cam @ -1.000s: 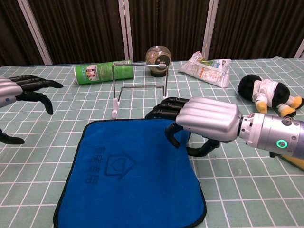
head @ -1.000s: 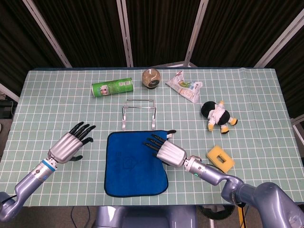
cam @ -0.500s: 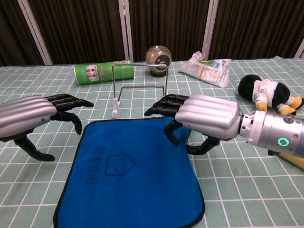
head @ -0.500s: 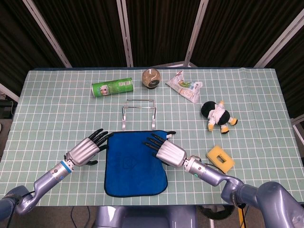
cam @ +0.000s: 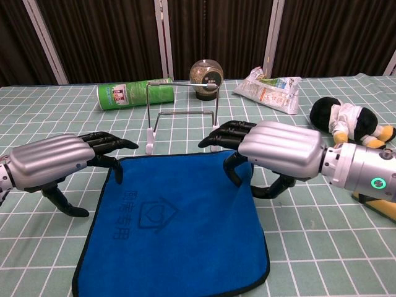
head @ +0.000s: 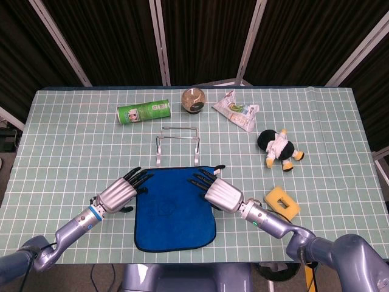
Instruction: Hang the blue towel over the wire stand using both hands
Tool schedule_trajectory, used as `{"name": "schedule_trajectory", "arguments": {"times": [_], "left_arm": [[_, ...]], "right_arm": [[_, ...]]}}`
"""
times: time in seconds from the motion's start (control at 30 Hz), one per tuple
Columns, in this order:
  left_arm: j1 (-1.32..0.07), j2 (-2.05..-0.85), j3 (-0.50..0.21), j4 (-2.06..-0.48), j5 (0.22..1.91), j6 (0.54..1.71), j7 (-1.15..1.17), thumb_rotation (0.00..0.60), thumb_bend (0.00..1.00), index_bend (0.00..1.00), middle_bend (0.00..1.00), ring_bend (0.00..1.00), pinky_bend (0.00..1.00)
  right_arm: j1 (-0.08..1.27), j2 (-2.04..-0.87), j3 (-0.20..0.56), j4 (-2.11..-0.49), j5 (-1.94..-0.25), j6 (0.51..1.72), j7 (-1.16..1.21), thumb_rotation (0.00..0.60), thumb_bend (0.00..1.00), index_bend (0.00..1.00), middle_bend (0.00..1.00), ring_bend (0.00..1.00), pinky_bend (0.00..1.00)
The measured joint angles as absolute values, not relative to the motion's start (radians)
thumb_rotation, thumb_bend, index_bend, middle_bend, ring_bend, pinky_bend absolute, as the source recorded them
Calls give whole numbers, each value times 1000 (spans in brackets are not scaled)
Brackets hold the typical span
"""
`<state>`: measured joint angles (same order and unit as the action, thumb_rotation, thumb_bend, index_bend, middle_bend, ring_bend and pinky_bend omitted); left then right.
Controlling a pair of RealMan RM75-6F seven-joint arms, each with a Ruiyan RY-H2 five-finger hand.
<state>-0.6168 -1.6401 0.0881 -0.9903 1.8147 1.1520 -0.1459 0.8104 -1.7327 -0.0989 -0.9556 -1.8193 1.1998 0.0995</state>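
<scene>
A green checked surface (head: 73, 128) stands before dark curtains, and on its near middle the blue towel (head: 175, 210) lies flat, just in front of the upright wire stand (head: 177, 145). The left hand (head: 118, 193) hovers at the towel's far left corner with fingers (cam: 111, 143) spread and holding nothing, and the right hand pinches the far right corner between thumb and fingers. Farther back lie a green can (head: 143, 112), a glass jar (head: 194, 100) and a snack bag (head: 236, 110); a plush toy (head: 278, 148) and a yellow sponge (head: 281, 203) sit to the right.
</scene>
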Motion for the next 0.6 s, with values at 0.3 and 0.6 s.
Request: {"name": "schedule_trajectory", "arguments": {"times": [0.3, 0.6], "left_arm": [[-639, -1687, 96, -948, 1801, 1141, -165, 600, 83, 372, 0, 0, 0], [-664, -1701, 99, -950, 1791, 1133, -153, 600, 125, 386, 0, 0, 0]], "right_arm": [[804, -1738, -102, -942, -1824, 1212, 111, 600, 448, 647, 40, 0, 0], [801, -1732, -108, -951, -1833, 1221, 110, 600, 449, 647, 35, 0, 0]]}}
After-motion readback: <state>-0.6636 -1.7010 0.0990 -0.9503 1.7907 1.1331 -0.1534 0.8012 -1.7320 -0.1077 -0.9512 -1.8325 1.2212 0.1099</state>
